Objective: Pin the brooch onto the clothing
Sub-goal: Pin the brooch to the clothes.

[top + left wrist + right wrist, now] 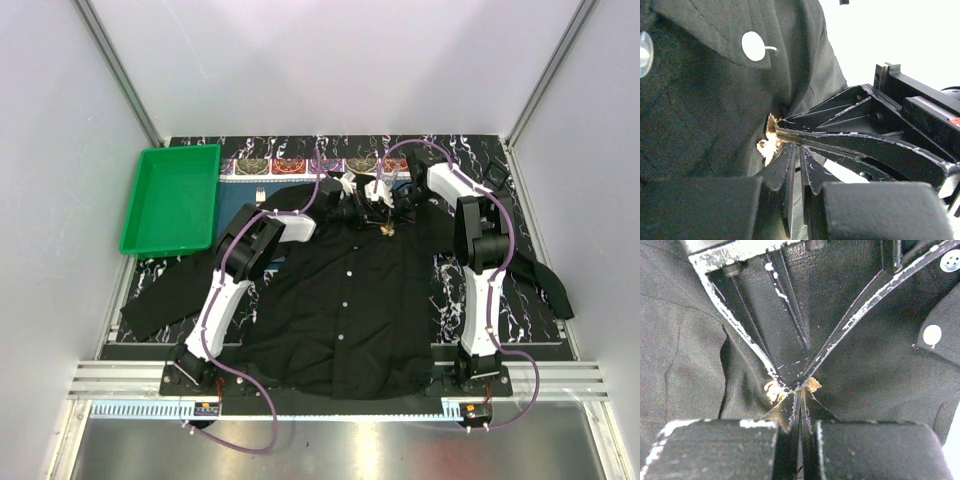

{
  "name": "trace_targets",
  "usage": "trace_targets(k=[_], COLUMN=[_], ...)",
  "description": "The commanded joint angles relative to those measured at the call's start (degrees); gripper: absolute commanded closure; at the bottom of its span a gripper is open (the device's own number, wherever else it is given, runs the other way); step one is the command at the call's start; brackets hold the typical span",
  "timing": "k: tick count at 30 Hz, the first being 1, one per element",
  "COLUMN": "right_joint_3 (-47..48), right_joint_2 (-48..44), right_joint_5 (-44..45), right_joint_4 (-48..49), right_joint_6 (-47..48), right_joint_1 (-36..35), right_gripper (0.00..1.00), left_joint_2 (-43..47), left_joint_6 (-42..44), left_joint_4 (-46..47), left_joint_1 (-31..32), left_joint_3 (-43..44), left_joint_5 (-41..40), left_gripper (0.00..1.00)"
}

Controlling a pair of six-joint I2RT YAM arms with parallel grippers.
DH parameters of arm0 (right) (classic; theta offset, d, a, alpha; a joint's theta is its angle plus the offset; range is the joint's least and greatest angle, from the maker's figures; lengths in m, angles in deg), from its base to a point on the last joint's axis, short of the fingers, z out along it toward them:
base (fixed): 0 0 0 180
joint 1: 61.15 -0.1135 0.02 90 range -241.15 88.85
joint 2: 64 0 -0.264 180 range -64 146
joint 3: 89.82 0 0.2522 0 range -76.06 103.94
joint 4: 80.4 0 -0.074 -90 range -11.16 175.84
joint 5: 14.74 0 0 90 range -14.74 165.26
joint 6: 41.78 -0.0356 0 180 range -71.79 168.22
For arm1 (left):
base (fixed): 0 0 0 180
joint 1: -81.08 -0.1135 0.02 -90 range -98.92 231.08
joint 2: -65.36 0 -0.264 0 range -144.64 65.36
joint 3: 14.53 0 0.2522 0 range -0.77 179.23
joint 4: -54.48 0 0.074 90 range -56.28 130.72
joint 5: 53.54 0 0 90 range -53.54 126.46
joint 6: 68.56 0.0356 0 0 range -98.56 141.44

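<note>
Near the table's point(520, 330) far edge, left gripper point(796, 152) seemingly pinches the light, stiff brooch point(769, 145); right gripper point(800, 392) is pressed together. Soft shirt point(340, 310) yields; grip brooch's rim.

The right gripper point(800, 399) enters from the bottom edge, its two black fingers point(786, 412) pressed together with only a hairline slit between them. From the top, the left gripper point(796, 384) reaches in, and its scuffed fingers point(747, 340) form a V that narrows until the tips meet. Both sets of tips come together at the golden brooch point(773, 391), which shows on either side of them. Which pair pinches it cannot be told. Under everything lies the black shirt point(685, 355), creased at the left. At the right are a white button point(932, 335) on a flap and a second button point(951, 260) in the top corner.
</note>
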Motion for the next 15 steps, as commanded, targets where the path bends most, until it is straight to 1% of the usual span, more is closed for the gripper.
trace_targets(k=[1,15], right_joint_3=[-0.8,-1.3], right_joint_2=[0.1,-0.8], right_joint_5=[2.3,1.9], right_joint_4=[0.4,1.0], right_joint_6=[1.6,2.5], right_joint_1=[-0.9,-0.9], right_gripper=[1.00,0.99], left_joint_2=[-0.6,-2.0], left_joint_6=[1.2,2.5], left_joint_4=[-0.5,-8.5], left_joint_1=[0.3,0.3], left_joint_3=[3.0,5.6], left_joint_5=[-0.1,-2.3], left_gripper=[0.90,0.94])
